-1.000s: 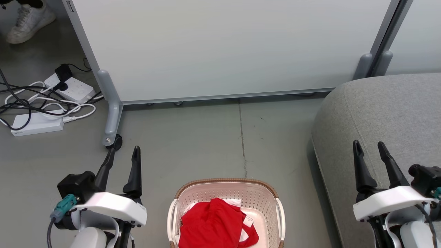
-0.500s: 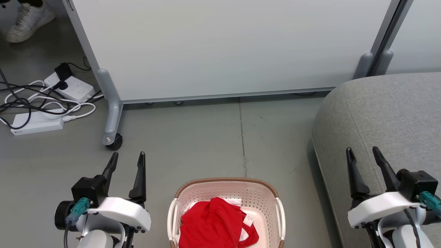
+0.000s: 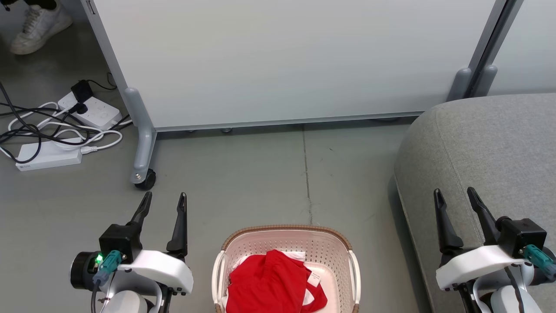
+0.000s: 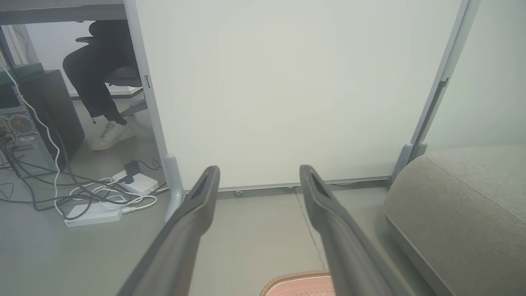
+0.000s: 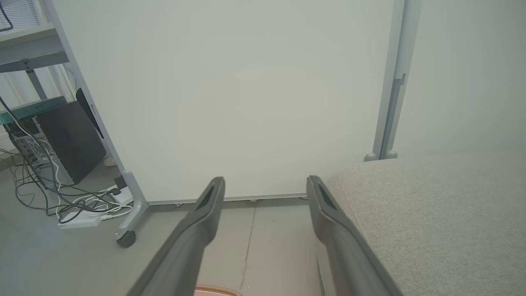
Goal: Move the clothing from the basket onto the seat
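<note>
The left gripper (image 3: pixel 165 198) hovers over the grey floor (image 3: pixel 260 174) at the near left, its two fingers spread apart and empty. The right gripper (image 3: pixel 453 192) hangs over the left edge of the seat (image 3: pixel 491 139), fingers likewise apart, holding nothing. Between them, at the near edge, stands the basket (image 3: pixel 286 228) with the red clothing (image 3: pixel 269 282) heaped inside. A white partition (image 3: pixel 282 61) stands beyond, and power strips (image 3: pixel 50 155) lie at the far left.
</note>
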You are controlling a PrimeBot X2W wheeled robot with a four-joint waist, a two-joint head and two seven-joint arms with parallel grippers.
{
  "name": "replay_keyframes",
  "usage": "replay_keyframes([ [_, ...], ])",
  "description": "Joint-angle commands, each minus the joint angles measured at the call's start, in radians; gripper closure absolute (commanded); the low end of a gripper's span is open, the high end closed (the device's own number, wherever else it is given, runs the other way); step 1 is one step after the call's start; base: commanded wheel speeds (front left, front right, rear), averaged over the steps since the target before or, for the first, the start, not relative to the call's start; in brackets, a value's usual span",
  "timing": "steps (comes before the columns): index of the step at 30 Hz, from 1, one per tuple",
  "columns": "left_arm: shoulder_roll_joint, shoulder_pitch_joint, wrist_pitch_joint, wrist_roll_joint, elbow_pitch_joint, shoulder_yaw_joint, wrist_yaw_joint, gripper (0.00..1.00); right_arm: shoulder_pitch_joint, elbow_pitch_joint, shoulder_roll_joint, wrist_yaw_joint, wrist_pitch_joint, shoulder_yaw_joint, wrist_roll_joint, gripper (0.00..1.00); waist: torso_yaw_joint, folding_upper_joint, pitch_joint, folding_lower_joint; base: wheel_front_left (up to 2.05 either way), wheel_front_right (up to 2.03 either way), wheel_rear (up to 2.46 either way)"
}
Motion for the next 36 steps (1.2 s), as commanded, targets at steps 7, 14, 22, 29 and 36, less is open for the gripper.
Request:
replay_keyframes([
  [7,0.001,0.005,0.037,0.02,-0.002,0.007,0.007,0.0,-0.001,0.009,-0.003,0.004,-0.016,0.005,-0.033,0.0,0.0,0.0,-0.001,0.0001,0.0,0.0,0.0],
  [14,0.007,0.017,0.059,0.056,-0.007,0.0,0.021,0.0,-0.003,0.012,-0.006,0.003,-0.027,0.013,-0.068,0.0,0.0,0.0,0.001,0.0001,0.0,0.0,0.0],
  [22,0.007,0.02,0.066,0.08,-0.015,-0.007,0.034,0.0,0.0,0.012,-0.005,0.004,-0.041,0.017,-0.093,0.0,0.003,0.0,0.001,0.0001,0.0,0.0,0.0],
  [29,0.004,0.023,0.07,0.05,-0.018,0.0,0.035,0.0,0.001,0.013,-0.001,0.004,-0.044,0.012,-0.067,0.0,0.005,0.0,0.004,0.0001,0.0,0.0,0.0],
  [36,0.006,0.019,0.069,0.039,-0.024,-0.003,0.04,0.0,-0.003,0.013,-0.002,0.004,-0.044,0.015,-0.054,0.0,0.006,0.0,0.015,0.0001,0.0,0.0,0.0],
])
